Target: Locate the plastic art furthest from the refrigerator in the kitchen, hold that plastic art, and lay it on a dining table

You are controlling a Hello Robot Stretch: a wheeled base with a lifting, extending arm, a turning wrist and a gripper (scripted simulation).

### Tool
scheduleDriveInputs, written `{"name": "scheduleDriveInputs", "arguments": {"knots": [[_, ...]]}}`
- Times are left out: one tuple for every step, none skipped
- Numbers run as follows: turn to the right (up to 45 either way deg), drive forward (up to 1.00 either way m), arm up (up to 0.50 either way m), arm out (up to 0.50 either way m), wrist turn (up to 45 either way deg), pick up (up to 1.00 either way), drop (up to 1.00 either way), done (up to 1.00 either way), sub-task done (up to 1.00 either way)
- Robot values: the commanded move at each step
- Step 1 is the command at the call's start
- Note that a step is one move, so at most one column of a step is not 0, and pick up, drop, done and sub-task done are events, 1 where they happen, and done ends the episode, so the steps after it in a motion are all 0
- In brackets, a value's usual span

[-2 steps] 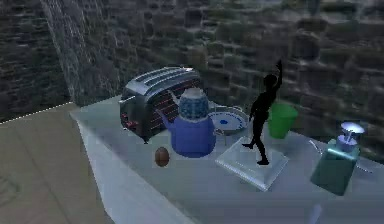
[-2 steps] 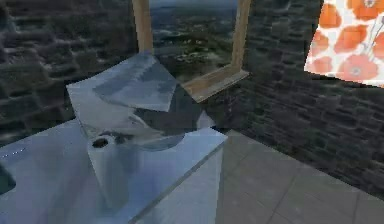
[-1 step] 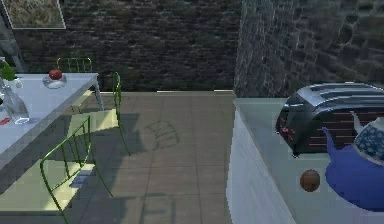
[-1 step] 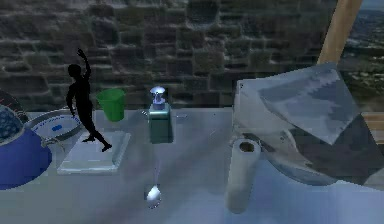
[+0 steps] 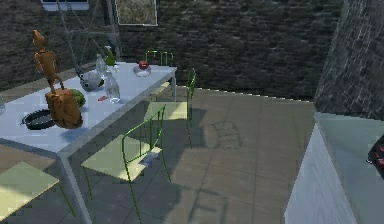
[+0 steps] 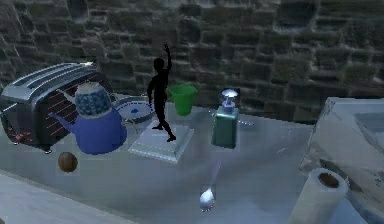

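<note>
I cannot tell how the gripper is set. The black dancer statue (image 6: 158,92) stands on the counter (image 6: 270,175), just beside the blue kettle (image 6: 95,125). Best to grab its thin middle slowly, so it does not tip onto the kettle.

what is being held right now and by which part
Cannot be told; the black figure statuette stands on its white base on the counter.

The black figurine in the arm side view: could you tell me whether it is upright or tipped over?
Upright: the black figurine stands on its pale square base, which lies flat on the counter.
</note>
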Motion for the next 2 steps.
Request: {"name": "scheduleDriveInputs", "arguments": {"knots": [[0.0, 0.0, 0.5, 0.0, 0.0, 0.0, 0.0, 0.0, 0.0], [0.0, 0.0, 0.38, 0.0, 0.0, 0.0, 0.0, 0.0, 0.0]]}}
